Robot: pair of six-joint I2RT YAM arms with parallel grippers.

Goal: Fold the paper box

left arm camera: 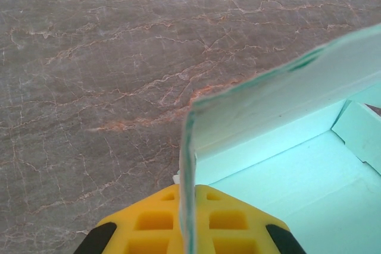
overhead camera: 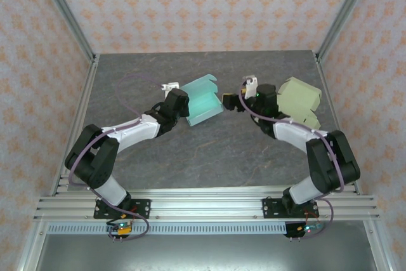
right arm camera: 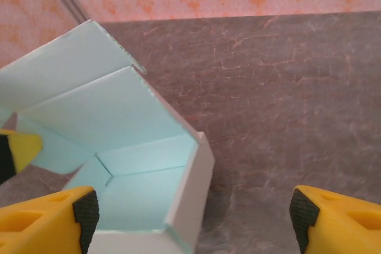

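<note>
The teal paper box (overhead camera: 204, 101) stands half-formed mid-table, open side up with its flap raised. My left gripper (overhead camera: 188, 107) is shut on one thin side wall of the box (left arm camera: 286, 165); in the left wrist view the yellow fingers (left arm camera: 189, 191) pinch that wall edge-on. My right gripper (overhead camera: 229, 101) stands open just to the right of the box. In the right wrist view the box's near corner (right arm camera: 119, 129) lies between the spread yellow fingers of the right gripper (right arm camera: 193, 213), closer to the left one, with bare table under the right side.
Pale yellow-green folded boxes (overhead camera: 299, 101) sit at the right, behind the right arm. Metal frame posts (overhead camera: 66, 14) rise at the table's back corners. Grey marbled table (overhead camera: 209, 150) stretches in front of the box.
</note>
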